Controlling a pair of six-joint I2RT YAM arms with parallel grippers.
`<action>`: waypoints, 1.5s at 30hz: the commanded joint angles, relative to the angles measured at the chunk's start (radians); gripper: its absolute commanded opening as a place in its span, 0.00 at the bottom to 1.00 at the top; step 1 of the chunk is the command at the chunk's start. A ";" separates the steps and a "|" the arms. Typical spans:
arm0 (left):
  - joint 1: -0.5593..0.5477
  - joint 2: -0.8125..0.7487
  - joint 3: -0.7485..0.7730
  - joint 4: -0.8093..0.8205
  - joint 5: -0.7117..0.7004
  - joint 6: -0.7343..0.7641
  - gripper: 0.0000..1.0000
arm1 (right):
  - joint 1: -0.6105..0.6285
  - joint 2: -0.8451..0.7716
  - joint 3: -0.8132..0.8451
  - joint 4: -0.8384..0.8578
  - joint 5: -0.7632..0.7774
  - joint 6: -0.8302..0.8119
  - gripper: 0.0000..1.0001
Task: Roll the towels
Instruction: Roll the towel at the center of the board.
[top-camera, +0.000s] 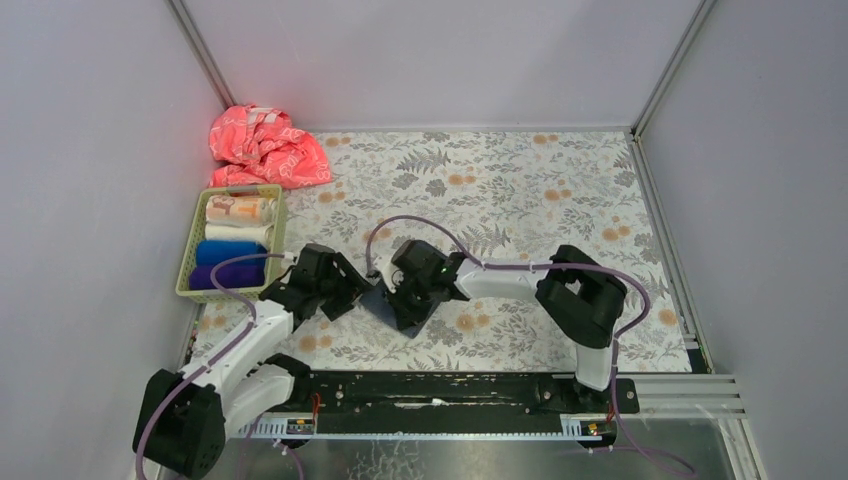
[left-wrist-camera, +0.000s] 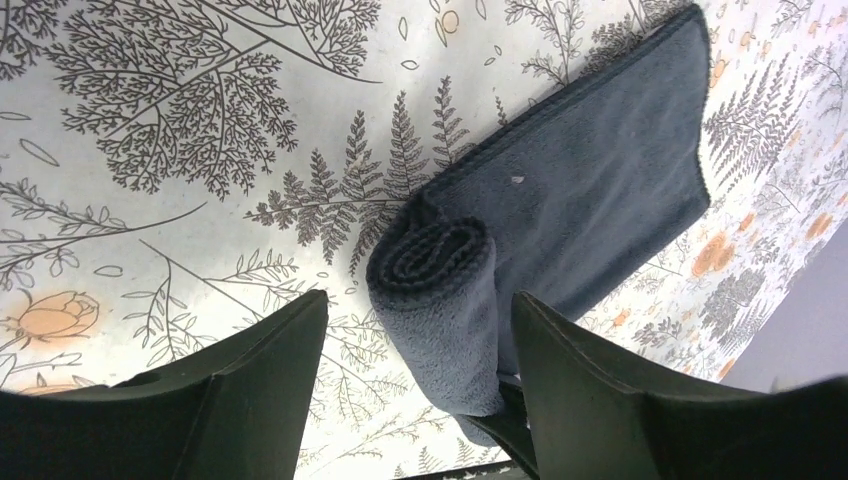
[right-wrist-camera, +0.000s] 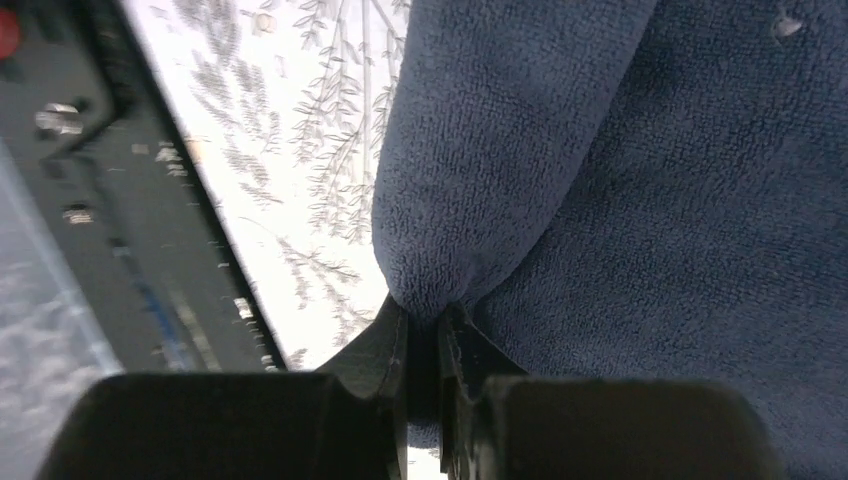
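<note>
Left gripper (left-wrist-camera: 420, 300): jaws wide apart, one on each side of the rolled part (left-wrist-camera: 445, 340).
Right gripper (right-wrist-camera: 425, 315): pinched narrow on a fold of the dark towel (left-wrist-camera: 600, 170).
Roll axis: along the left fingers; flat part lies beyond.
Arms: both bent low, meeting front-centre.

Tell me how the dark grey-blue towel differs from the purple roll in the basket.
The dark grey-blue towel is only partly rolled, the purple roll fully wound. The towel lies on the floral covering, the roll in the green basket. The right gripper pinches the towel; no gripper touches the roll. Both are dark, soft cloth.
</note>
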 joint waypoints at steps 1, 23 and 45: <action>-0.002 -0.051 0.042 -0.105 -0.043 0.026 0.67 | -0.106 -0.002 -0.045 0.129 -0.451 0.157 0.07; -0.082 0.194 0.067 0.140 0.036 -0.021 0.61 | -0.378 0.185 -0.170 0.367 -0.711 0.431 0.16; -0.082 0.304 -0.008 0.134 -0.052 -0.025 0.55 | 0.054 -0.300 -0.140 0.034 0.363 -0.088 0.61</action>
